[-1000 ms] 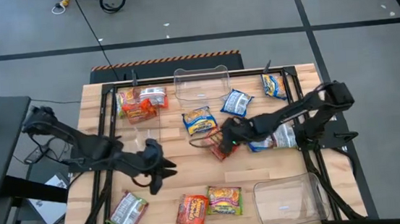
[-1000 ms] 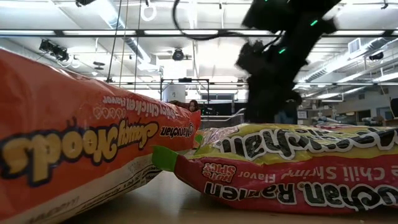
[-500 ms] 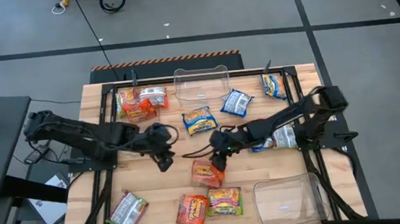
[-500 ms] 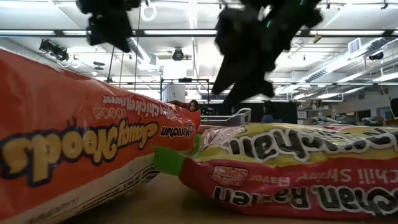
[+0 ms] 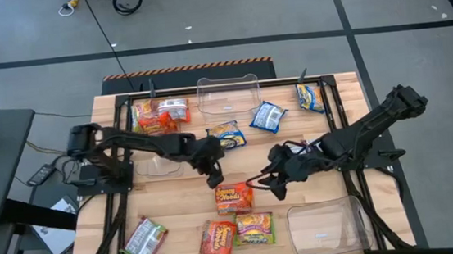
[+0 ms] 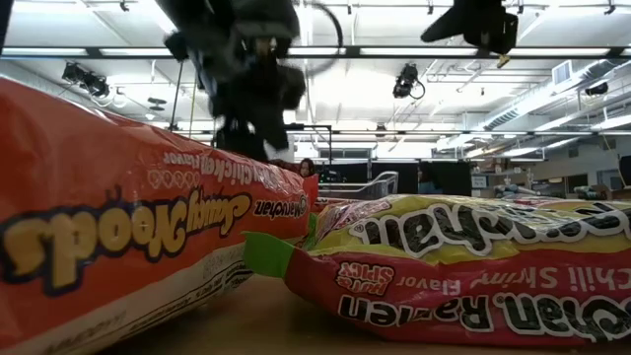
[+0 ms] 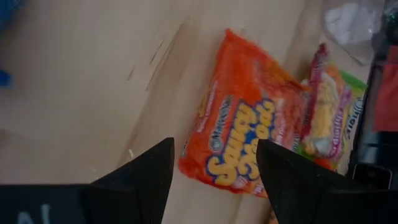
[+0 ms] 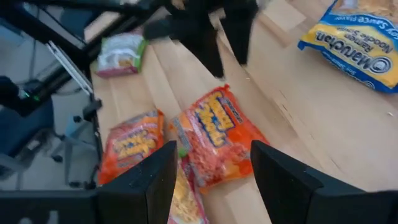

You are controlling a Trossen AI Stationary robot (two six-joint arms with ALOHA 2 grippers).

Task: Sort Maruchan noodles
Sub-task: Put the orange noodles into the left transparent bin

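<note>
An orange packet lies flat mid-table, touching no gripper. The left gripper hovers beside it, fingers apart; the right gripper, also open, sits nearby. A centred, straight-down grasp is advised.

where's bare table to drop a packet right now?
Bare wood between the left gripper and the silver-white packet, and between the right gripper and the near clear tray. Crowded around the orange packet and along the far edge.
</note>
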